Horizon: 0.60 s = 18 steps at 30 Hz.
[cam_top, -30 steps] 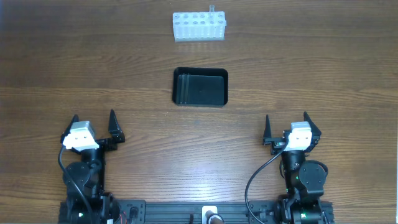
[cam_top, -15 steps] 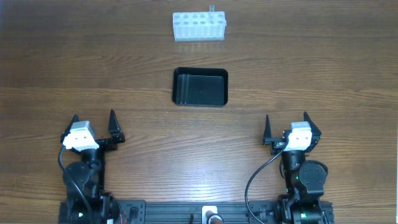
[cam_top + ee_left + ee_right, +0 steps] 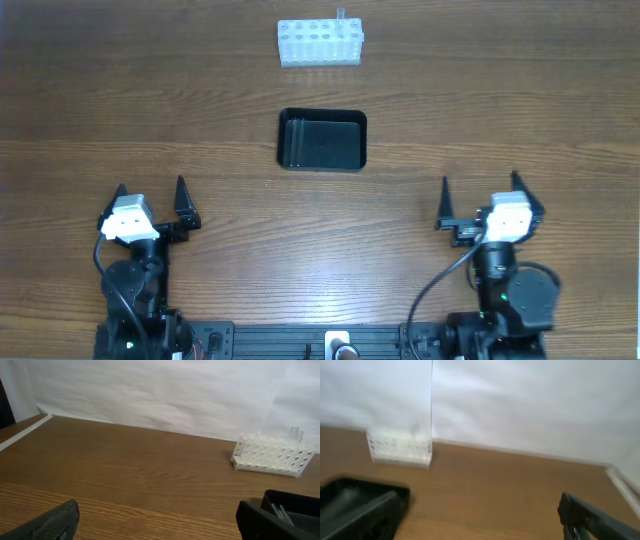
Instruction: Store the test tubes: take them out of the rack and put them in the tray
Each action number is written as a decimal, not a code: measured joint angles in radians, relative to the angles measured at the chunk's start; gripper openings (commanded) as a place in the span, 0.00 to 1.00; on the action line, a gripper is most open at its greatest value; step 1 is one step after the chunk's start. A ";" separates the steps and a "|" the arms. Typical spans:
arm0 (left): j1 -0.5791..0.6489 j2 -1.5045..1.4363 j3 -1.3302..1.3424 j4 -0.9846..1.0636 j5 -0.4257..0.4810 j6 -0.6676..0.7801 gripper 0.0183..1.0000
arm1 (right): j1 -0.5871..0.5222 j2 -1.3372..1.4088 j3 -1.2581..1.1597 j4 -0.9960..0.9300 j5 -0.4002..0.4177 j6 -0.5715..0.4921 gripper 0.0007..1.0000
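A white test tube rack (image 3: 320,43) stands at the far middle of the wooden table, with one clear tube (image 3: 341,14) upright at its right end. The rack (image 3: 271,454) and that tube (image 3: 295,434) show in the left wrist view; the right wrist view has the rack (image 3: 400,447) too. A black tray (image 3: 322,140) lies nearer, with tubes lying along its left side (image 3: 278,510). My left gripper (image 3: 150,197) is open near the front left. My right gripper (image 3: 480,194) is open near the front right. Both are far from rack and tray.
Bare wooden table (image 3: 500,110) stretches all around the rack and tray. A white backdrop (image 3: 160,390) rises behind the table's far edge. The arms' bases sit on a black rail (image 3: 320,340) at the front edge.
My right arm has risen higher above the table. The left arm, rack and tray have not moved.
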 measured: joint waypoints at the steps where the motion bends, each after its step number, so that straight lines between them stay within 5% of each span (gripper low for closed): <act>1: 0.000 0.000 0.000 0.000 0.000 0.000 1.00 | 0.000 0.046 0.071 -0.022 0.000 -0.001 0.99; 18: 0.000 0.000 0.000 -0.001 0.000 0.000 1.00 | 0.006 0.854 0.904 -0.082 0.004 0.000 0.99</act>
